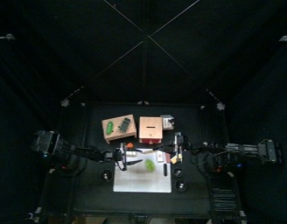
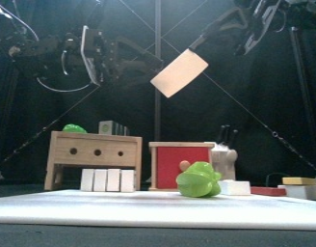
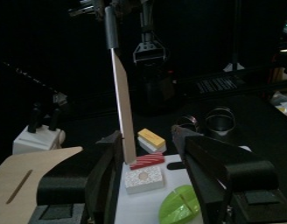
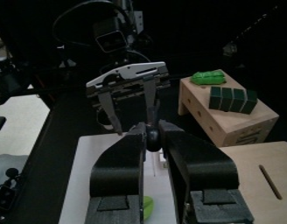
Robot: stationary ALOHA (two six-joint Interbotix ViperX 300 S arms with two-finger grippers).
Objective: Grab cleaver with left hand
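The cleaver (image 2: 180, 73) hangs in the air above the table, its pale broad blade tilted. Its handle runs up and right into my right gripper (image 2: 242, 23), which is shut on it. In the left wrist view the blade (image 3: 122, 105) shows edge-on straight ahead, with the right gripper (image 3: 146, 45) on the handle above it. My left gripper (image 3: 150, 145) stands wide open a short way from the blade, touching nothing. It hangs left of the cleaver (image 2: 90, 54) in the front view. From the right wrist, the open left gripper (image 4: 129, 82) faces my right jaws.
A white mat (image 2: 70, 207) covers the table's front. On and behind it stand a wooden box with holes (image 2: 92, 154), a red box (image 2: 181, 159), a row of white blocks (image 2: 107, 179), a green toy (image 2: 197, 180) and a knife block (image 2: 225, 159).
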